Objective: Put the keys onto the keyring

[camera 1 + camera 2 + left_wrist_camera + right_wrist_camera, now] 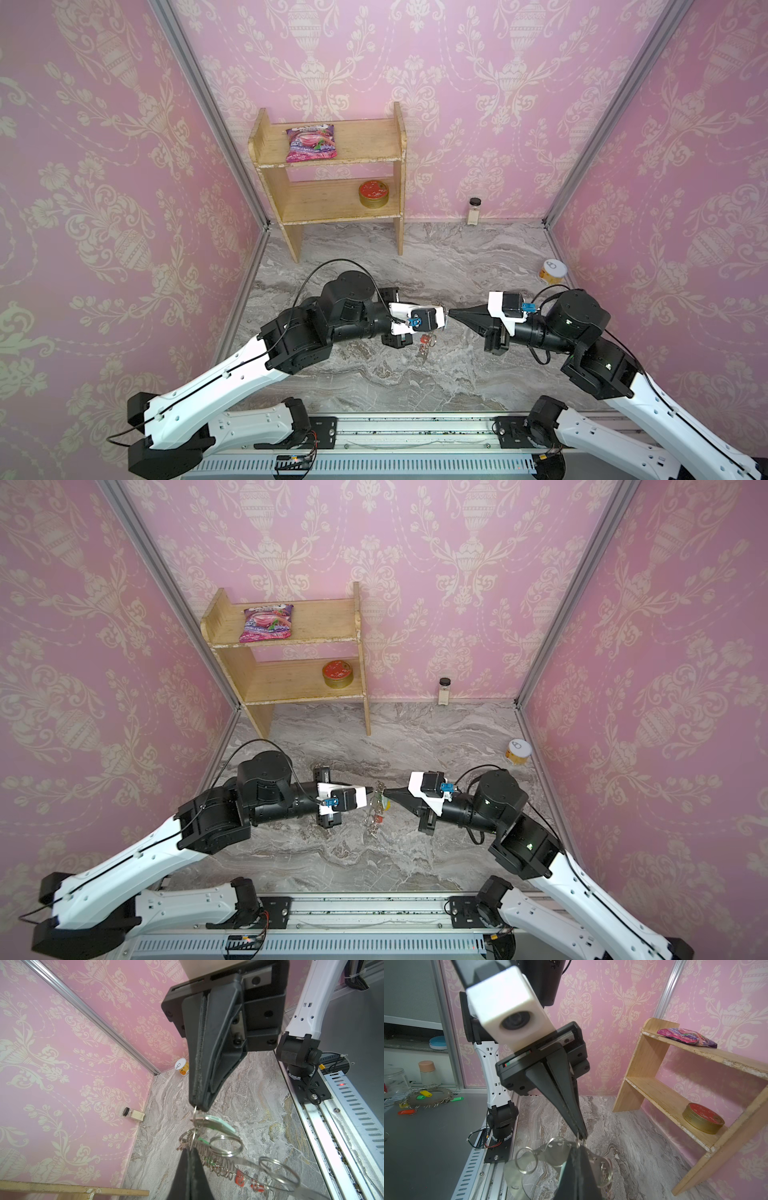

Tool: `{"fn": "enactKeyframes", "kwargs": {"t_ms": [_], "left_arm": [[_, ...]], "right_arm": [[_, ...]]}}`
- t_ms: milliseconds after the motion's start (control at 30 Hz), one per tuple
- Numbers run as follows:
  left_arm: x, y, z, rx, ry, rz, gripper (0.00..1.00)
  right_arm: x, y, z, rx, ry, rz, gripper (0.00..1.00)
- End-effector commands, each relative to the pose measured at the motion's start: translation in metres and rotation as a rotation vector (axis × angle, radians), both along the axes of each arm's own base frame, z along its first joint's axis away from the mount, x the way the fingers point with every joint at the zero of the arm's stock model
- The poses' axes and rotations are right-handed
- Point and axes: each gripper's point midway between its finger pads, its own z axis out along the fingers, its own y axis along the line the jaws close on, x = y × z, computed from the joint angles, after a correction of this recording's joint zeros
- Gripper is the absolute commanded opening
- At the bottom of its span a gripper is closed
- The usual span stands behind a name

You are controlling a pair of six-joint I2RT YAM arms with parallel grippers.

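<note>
The left gripper (190,1155), raised above the marble table (374,374), has its jaws clamped tight on the rim of the keyring (220,1164), which hangs beneath it. Meeting it tip to tip from the right, the right gripper (197,1103) pinches the small ring carrying the keys (220,1125), jaws together.

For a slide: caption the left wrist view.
Left pincer holds the keyring; right pincer pinches the mint-tagged keys at its rim.

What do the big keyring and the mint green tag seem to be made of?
The keyring is likely steel or a similar metal: a flat grey plate with a dull sheen and punched holes. The mint green tag looks like plastic: opaque, smooth, evenly pale.
</note>
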Motion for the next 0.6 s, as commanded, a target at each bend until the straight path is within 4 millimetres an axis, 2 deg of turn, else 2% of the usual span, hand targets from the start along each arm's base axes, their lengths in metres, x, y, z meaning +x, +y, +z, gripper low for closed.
{"fn": "enactKeyframes", "kwargs": {"t_ms": [0,567], "left_arm": [[-0.0053,0.0039,0.0279,-0.082,-0.025,0.002,0.0],[-0.0068,0.0035,0.0315,-0.09,-0.021,-0.004,0.0]], "right_arm": [[-0.0001,-0.0047,0.0027,0.002,-0.027,-0.021,0.0],[0.0016,0.0,-0.0049,-0.029,-0.019,-0.015,0.0]]}}
